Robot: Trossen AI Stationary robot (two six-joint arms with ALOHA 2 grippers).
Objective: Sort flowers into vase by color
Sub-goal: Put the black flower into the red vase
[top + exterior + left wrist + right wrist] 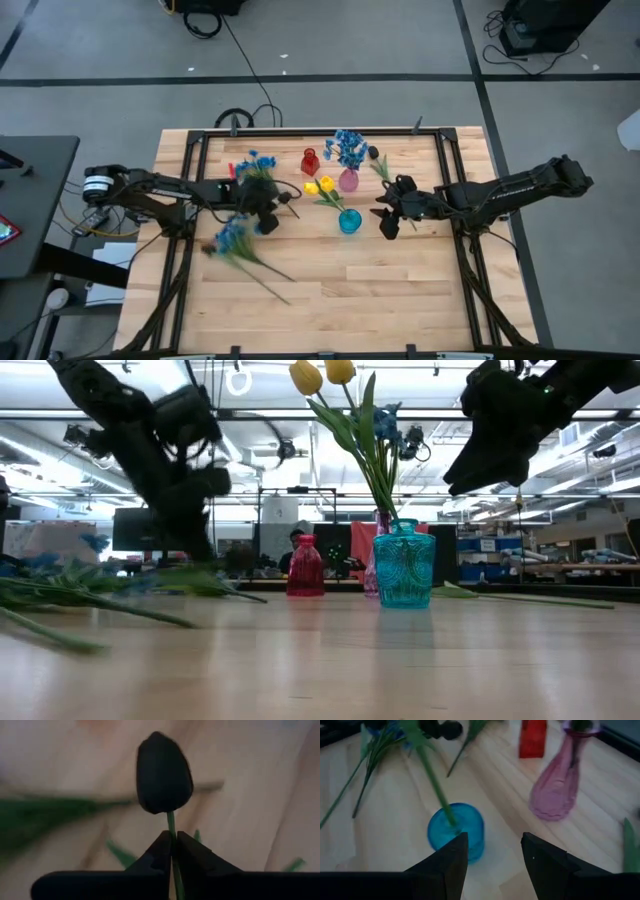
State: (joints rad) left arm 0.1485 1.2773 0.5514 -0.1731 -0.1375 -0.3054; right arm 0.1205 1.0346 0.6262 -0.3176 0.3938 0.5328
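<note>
In the left wrist view a dark, near-black bloom (164,772) stands just past the fingertips of my left gripper (173,842), which is shut on its stem. In the high view that gripper (268,215) is left of centre, among loose blue flowers (235,240) lying on the table. A teal vase (350,221) holds yellow tulips (318,186), and a pink vase (348,180) holds blue blossoms (348,148). The red vase (310,162) stands beside them. My right gripper (492,850) hovers open next to the teal vase (456,831) with nothing between its fingers. My left gripper pinches the dark flower's thin green stem (171,827) between its two fingertips, just below the bloom. The fingers slant down from the table's left. The bloom stands out past the fingertips; the stem below the pinch shows between the fingers.
More blue flowers (255,165) lie at the far left of the table. A second dark bloom (373,153) with a green leaf (383,170) lies right of the pink vase. The near half of the wooden table (380,290) is bare board.
</note>
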